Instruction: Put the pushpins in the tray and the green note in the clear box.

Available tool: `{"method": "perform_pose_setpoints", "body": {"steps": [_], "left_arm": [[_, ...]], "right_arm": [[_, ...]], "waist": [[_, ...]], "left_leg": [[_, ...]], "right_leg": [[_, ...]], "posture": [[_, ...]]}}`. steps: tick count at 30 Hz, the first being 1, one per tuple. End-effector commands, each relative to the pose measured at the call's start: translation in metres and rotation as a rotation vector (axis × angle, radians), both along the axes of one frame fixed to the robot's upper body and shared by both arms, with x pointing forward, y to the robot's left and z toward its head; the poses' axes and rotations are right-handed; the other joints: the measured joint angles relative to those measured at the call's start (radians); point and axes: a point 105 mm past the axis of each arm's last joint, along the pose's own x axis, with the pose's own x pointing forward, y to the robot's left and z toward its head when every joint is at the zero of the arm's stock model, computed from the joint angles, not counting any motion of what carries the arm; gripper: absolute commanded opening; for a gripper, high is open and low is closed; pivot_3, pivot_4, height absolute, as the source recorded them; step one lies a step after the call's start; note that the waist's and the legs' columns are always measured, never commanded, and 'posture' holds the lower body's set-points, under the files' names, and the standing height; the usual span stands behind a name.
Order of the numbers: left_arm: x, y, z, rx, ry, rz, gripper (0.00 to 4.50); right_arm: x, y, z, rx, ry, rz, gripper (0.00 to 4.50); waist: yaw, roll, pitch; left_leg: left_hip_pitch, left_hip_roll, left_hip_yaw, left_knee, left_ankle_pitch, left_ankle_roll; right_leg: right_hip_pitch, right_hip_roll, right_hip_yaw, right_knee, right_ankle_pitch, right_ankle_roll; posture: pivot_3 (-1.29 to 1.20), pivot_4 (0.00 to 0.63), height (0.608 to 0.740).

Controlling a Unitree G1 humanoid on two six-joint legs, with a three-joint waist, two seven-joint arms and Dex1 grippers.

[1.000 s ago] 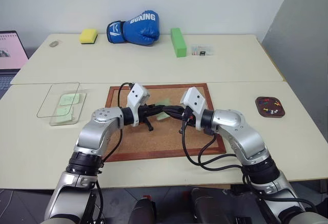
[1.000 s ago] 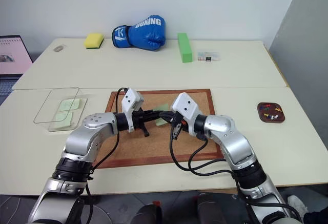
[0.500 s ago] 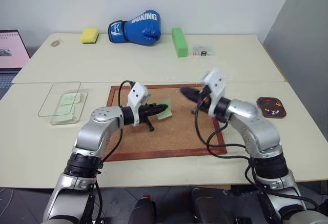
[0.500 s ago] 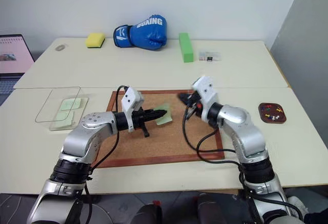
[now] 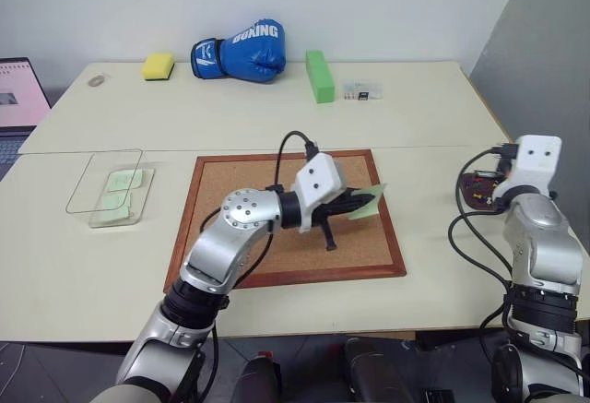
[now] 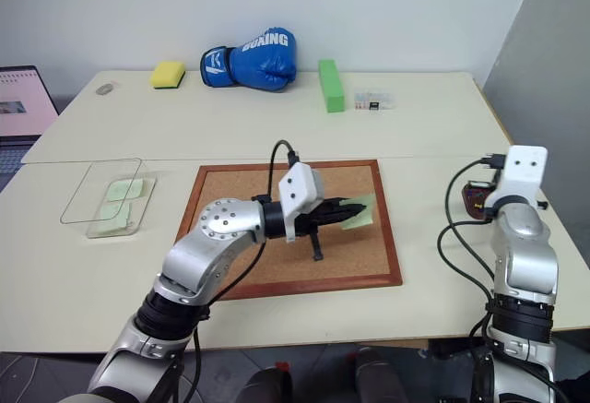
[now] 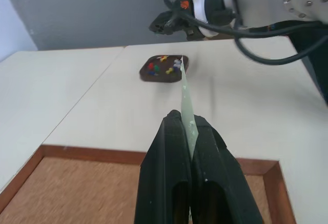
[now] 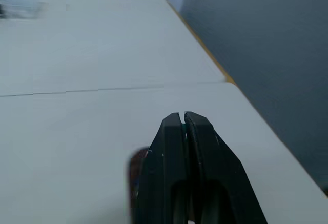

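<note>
While pinched thin, the green note (image 7: 183,92) stands edge-on above cork.

Both arms' fingers (image 7: 177,142) pressed together.

**2 pale tables against a white wall**

2 cream-topped tables (image 5: 277,117) are standing pushed together, their seam running straight across the middle of the view. A plain white wall (image 5: 369,6) is rising directly behind the far table, and a grey panel (image 5: 553,53) is closing off the robot's right side. Even, soft light is falling over the tabletops, leaving only faint shadows. Below the near table edge, dark grey floor (image 5: 55,366) is showing. An open laptop (image 5: 18,99) is sitting at the far left edge, its screen glowing.
</note>
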Motion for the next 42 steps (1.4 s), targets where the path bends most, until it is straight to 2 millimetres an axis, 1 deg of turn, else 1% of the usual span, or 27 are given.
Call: {"method": "perform_pose_setpoints", "body": {"steps": [1,6,10,16,19,32,35,36,38,40,41,42], "left_arm": [[-0.008,-0.008,0.008,-0.018,-0.048,-0.026,0.0],[-0.007,-0.007,0.005,-0.002,-0.043,-0.014,0.0],[-0.006,-0.005,0.005,0.001,-0.042,-0.005,0.0],[-0.008,-0.004,0.005,0.006,-0.038,-0.002,0.0],[-0.007,-0.003,0.005,0.01,-0.037,0.003,0.0],[-0.005,-0.002,0.005,0.015,-0.039,0.008,0.0],[-0.004,-0.002,0.006,0.016,-0.041,0.01,0.0],[-0.004,-0.001,0.006,0.017,-0.042,0.012,0.0],[-0.002,-0.001,0.006,0.019,-0.046,0.017,0.0],[-0.001,0.0,0.005,0.023,-0.05,0.022,0.0],[-0.001,0.0,0.005,0.024,-0.051,0.023,0.0],[0.0,0.0,0.005,0.024,-0.052,0.023,0.0]], "right_arm": [[-0.001,-0.004,0.01,0.047,-0.058,-0.008,0.0],[0.006,0.001,0.007,0.129,-0.077,0.023,0.0],[0.01,-0.003,0.0,0.134,-0.064,0.01,0.0],[0.013,-0.006,-0.024,0.142,-0.014,-0.005,0.0],[0.013,-0.004,-0.03,0.154,-0.003,0.005,0.0],[0.012,-0.006,-0.038,0.164,0.022,0.014,0.0],[0.011,-0.007,-0.036,0.142,0.014,0.014,0.0],[0.012,-0.007,-0.033,0.108,0.01,0.022,0.37],[0.013,-0.005,-0.027,0.037,-0.002,0.041,0.79],[0.013,-0.003,-0.024,0.016,-0.013,0.045,1.33],[0.013,-0.003,-0.023,0.013,-0.018,0.042,1.69],[0.013,-0.003,-0.022,0.007,-0.022,0.039,1.81]], "waist": [[-0.001,0.0,0.0],[0.0,0.0,0.0],[0.002,0.0,0.0],[0.002,0.0,0.0],[0.002,0.0,0.0],[0.001,0.0,0.0],[0.001,0.0,0.0],[0.001,0.0,0.0],[0.002,0.0,0.0],[0.001,0.0,0.0],[0.0,0.0,0.0],[0.0,0.0,0.0]], "left_leg": [[0.0,0.0,0.0,0.0,0.0,0.0],[0.0,0.0,0.0,0.0,0.0,0.0],[0.0,0.0,0.0,0.0,0.0,0.0],[-0.001,0.0,0.0,0.0,0.0,0.0],[0.0,0.0,0.0,0.0,0.0,0.0],[0.0,0.0,0.0,0.0,0.0,0.0],[0.0,0.0,0.0,0.0,0.0,0.0],[0.0,0.0,0.0,0.0,0.0,0.0],[0.0,0.0,0.0,0.0,0.0,0.0],[0.0,0.0,0.0,0.0,0.0,0.0],[0.0,0.0,0.0,0.0,0.0,0.0],[0.0,0.0,0.0,0.0,0.0,0.0]], "right_leg": [[0.0,0.0,0.0,0.0,0.0,0.0],[0.0,0.0,0.0,0.0,0.0,0.0],[0.0,0.0,0.0,-0.001,0.0,0.0],[0.0,0.0,0.0,-0.001,0.0,0.0],[0.0,0.0,0.0,-0.001,0.0,0.0],[0.0,0.0,0.0,-0.001,0.0,0.0],[0.0,0.0,0.0,-0.001,0.0,0.0],[0.0,0.0,0.0,-0.001,0.0,0.0],[0.0,0.0,0.0,-0.001,0.0,0.0],[0.0,0.0,0.0,-0.001,0.0,0.0],[0.0,0.0,0.0,-0.001,0.0,0.0],[0.0,0.0,0.0,-0.001,0.0,0.0]], "posture": [[0.0,0.15,0.74],[0.0,0.15,0.74],[0.0,0.15,0.74],[0.0,0.15,0.74],[0.0,0.15,0.74],[0.0,0.15,0.74],[0.0,0.15,0.74],[0.0,0.15,0.74],[0.0,0.15,0.74],[0.0,0.15,0.74],[0.0,0.15,0.74],[0.0,0.15,0.74]]}}
